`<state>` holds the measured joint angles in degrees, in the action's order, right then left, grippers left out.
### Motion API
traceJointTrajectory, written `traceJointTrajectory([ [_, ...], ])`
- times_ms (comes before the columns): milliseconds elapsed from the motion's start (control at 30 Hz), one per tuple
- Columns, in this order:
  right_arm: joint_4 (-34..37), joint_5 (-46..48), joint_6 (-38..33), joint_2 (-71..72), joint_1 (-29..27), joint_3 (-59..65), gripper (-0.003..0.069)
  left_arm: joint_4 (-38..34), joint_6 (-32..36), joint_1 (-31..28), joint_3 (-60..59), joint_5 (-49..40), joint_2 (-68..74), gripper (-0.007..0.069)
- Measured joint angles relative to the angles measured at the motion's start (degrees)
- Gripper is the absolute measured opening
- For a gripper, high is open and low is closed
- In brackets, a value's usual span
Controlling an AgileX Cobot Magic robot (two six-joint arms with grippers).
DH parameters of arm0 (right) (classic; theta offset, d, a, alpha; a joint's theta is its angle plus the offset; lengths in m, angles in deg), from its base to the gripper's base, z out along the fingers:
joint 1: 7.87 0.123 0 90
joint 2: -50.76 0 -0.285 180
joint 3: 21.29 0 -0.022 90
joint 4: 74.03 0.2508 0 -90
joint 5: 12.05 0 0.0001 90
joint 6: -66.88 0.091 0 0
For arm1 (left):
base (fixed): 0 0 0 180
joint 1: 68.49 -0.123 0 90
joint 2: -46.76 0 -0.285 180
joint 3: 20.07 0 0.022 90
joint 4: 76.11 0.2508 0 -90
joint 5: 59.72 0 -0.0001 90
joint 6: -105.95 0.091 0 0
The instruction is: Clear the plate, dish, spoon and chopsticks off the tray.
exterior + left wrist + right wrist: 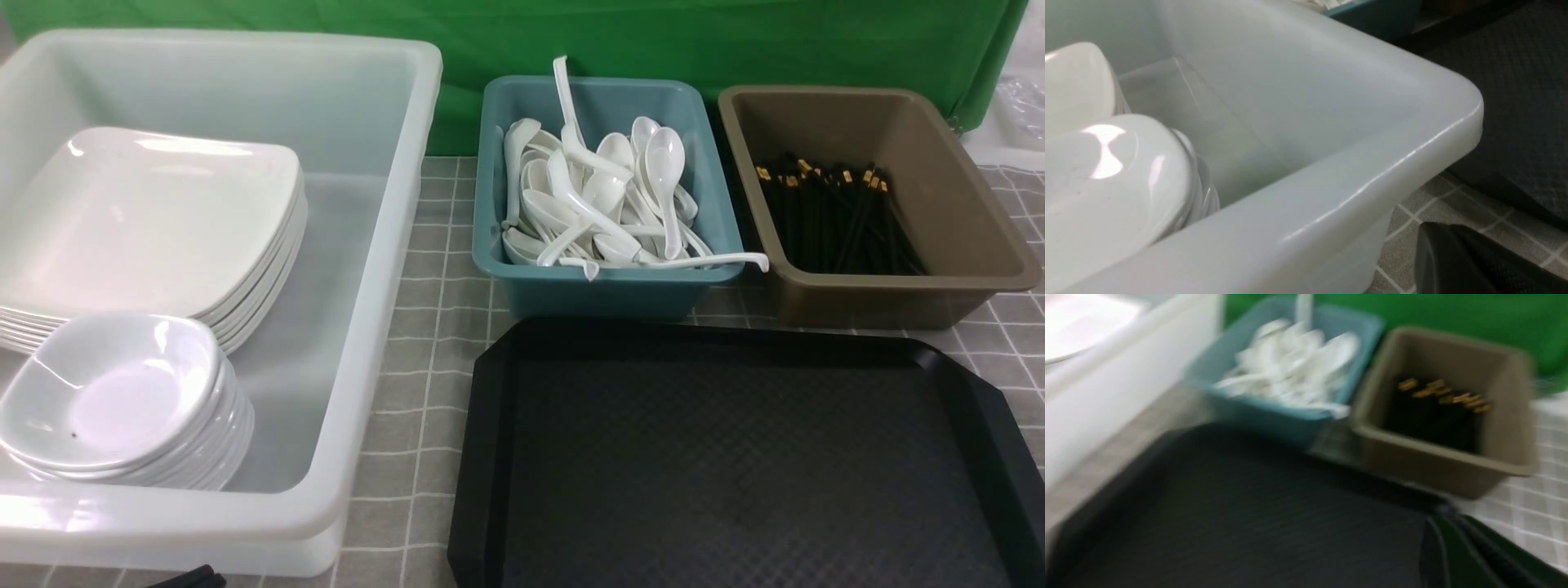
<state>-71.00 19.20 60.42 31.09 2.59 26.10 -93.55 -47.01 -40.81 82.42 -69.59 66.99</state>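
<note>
The black tray [735, 457] lies at the front right, and nothing lies on the part of its floor that shows. A stack of white square plates [155, 212] and a stack of small dishes [114, 392] sit in the white tub. White spoons [604, 196] fill the teal bin. Black chopsticks [833, 212] lie in the brown bin. My left gripper [1425, 232] is shut on nothing, low beside the tub's near corner; a dark tip of it [196, 578] shows at the front edge. My right gripper [1431, 526] is blurred, shut and empty, over the tray's near right corner [1249, 522].
The translucent white tub [384, 269] fills the left side. The teal bin [604, 286] and the brown bin [963, 245] stand side by side behind the tray. A grey checked cloth [424, 351] covers the table, and a green curtain [694, 41] hangs behind.
</note>
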Motion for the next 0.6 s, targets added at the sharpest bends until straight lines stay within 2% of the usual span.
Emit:
traceJointTrajectory([
  [33,0.6,-6.5,-0.9,3.3,-3.2,7.2,0.0018,0.0,0.0,0.0,0.0,0.0,0.0,0.0010],
  [67,0.7,-9.3,-1.1,4.7,-4.3,10.9,0.0018,0.0,0.0,0.0,0.0,0.0,0.0,0.0010],
  [233,0.8,-17.6,-1.8,8.1,-5.8,23.8,0.0018,0.0,0.0,0.0,0.0,0.0,0.0,0.0010],
  [467,-0.1,-20.1,-0.8,10.9,-5.8,30.2,0.0018,0.0,0.0,0.0,-0.1,0.0,0.0,0.0010],
  [600,-0.2,-17.6,0.9,11.8,-5.8,30.2,0.0018,0.0,0.1,0.0,-0.1,0.0,0.0,0.0010],
])
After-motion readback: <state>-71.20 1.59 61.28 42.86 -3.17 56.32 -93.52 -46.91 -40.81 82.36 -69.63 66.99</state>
